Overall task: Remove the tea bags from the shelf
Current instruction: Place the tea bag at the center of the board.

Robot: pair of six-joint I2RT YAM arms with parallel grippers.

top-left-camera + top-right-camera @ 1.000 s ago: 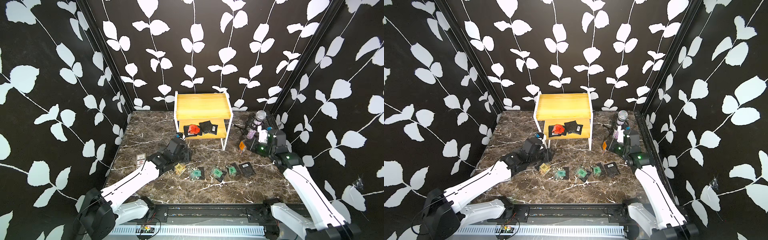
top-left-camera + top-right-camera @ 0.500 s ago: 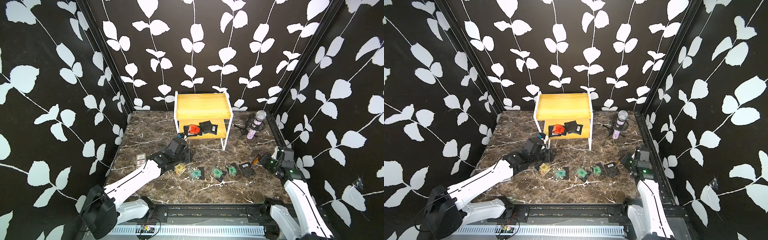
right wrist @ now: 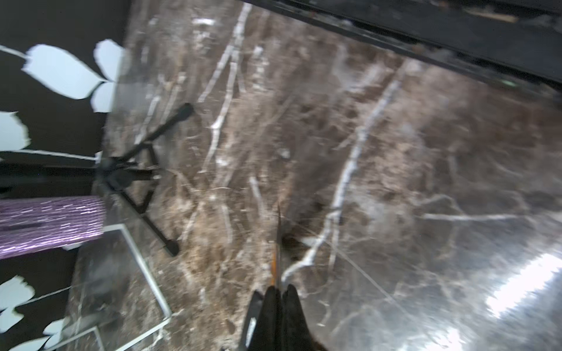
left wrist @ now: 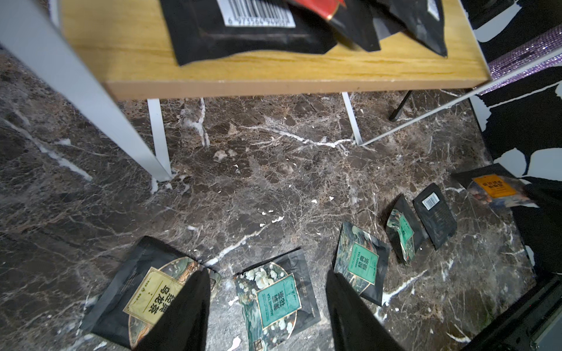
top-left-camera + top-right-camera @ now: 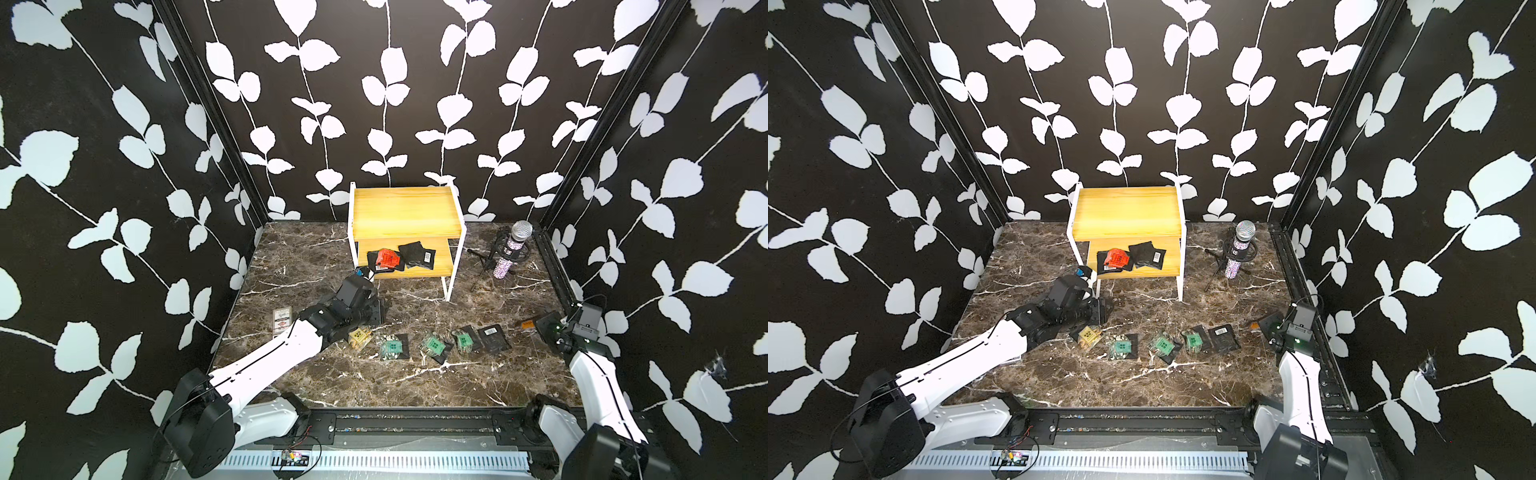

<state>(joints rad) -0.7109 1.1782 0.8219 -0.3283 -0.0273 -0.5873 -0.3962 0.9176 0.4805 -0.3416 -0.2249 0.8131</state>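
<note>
The left tool (image 4: pixel 266 288) hangs open and empty above the desk (image 5: pixel 316 257) just in front of the shelf (image 5: pixel 405 210), while the right tool (image 3: pixel 278 293) is closed on the edge of an orange tea bag (image 4: pixel 492 186) near the desk's right side. A few tea bags (image 5: pixel 417 254) lie overlapped on the lower board (image 5: pixel 442 261); I judge them light, thin, soft and slippery, so a pinch at a free corner seems best

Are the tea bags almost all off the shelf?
Looks over halfway. Five tea bags lie on the table. The right fingers pinch an orange tea bag. A red tea bag and some black ones wait on the lower board of the shelf.
</note>
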